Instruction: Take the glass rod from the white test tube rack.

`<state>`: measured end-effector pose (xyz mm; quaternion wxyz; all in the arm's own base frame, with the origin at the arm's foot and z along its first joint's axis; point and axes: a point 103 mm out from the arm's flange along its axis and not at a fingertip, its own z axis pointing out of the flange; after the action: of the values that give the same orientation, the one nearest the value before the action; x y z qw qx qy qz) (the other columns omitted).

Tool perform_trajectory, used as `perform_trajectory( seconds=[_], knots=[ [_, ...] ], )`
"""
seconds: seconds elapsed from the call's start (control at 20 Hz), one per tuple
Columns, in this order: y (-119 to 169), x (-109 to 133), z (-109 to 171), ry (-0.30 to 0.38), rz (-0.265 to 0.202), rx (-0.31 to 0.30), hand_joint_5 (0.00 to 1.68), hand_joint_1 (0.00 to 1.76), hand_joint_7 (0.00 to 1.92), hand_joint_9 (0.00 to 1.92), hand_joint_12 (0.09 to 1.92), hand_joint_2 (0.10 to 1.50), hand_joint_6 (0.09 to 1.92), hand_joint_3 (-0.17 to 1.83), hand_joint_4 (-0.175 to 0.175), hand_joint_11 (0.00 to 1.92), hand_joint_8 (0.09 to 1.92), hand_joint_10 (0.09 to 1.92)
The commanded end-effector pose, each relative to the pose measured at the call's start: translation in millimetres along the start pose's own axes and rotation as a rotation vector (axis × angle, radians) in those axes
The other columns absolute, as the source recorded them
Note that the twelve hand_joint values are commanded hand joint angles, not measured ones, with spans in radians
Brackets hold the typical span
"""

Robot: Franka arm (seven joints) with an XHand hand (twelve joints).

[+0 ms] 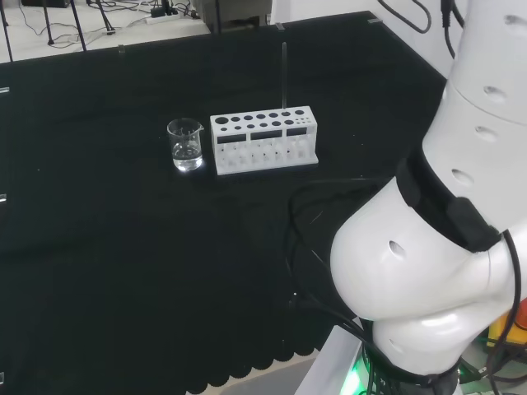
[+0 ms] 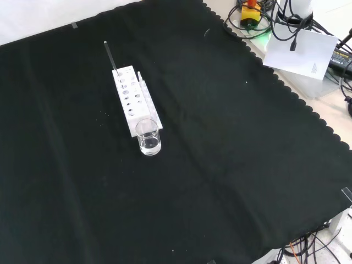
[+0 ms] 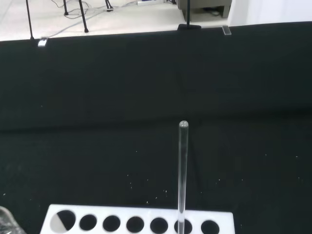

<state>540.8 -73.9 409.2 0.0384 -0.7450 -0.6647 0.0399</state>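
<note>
**Currently: Rod Seated in Rack, Extraction Not Started**

Status. The glass rod [image 1: 284, 76] stands upright in the white test tube rack [image 1: 263, 140]. In the head view it occupies a hole in the rear row, second from the rack's 3 o'clock end. In the front view the rod [image 2: 110, 56] rises from the rack's [image 2: 135, 102] 12 o'clock end. The wrist view looks along the rack's [image 3: 136, 223] hole row, with the rod [image 3: 183, 170] rising from the second hole from one end, its rounded tip free and unobstructed.

Surroundings. A small glass beaker [image 1: 185, 145] holding a little clear liquid stands just beside the rack, at 9 o'clock of it in the head view and at 6 o'clock of it in the front view [image 2: 148, 137]. Both sit on the black cloth [image 1: 123, 271].

Hand state. Whether the fingers are spread or closed cannot be told from these views. Nothing touches the rod.

Progress. No part of the task is complete. Remaining, by judgement: approach the rod's upper section, pinch it, and lift straight up until its lower end clears the hole. Keep clear of the beaker.
</note>
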Motion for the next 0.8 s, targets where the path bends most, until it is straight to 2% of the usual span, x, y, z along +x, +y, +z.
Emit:
perform_trajectory(
  seconds=[0.05, 0.35, 0.8],
  knots=[
    [34.0, -4.9, 13.8, -0.011, -0.011, 0.008, 0.04, 0.60, 0.00, 0.00, 1.02, 1.27, 0.09, -0.17, -0.169, 0.00, 0.43, 0.58],
    [42.8, -6.6, 36.6, -0.030, -0.014, 0.043, 0.04, 0.60, 0.00, 0.00, 1.03, 1.27, 0.09, -0.17, -0.169, 0.00, 0.45, 0.59],
    [35.4, -7.4, 62.3, -0.026, -0.026, 0.076, 0.05, 0.59, 0.00, 0.00, 1.09, 1.28, 0.09, -0.17, -0.169, 0.00, 0.55, 0.69]
  ],
)
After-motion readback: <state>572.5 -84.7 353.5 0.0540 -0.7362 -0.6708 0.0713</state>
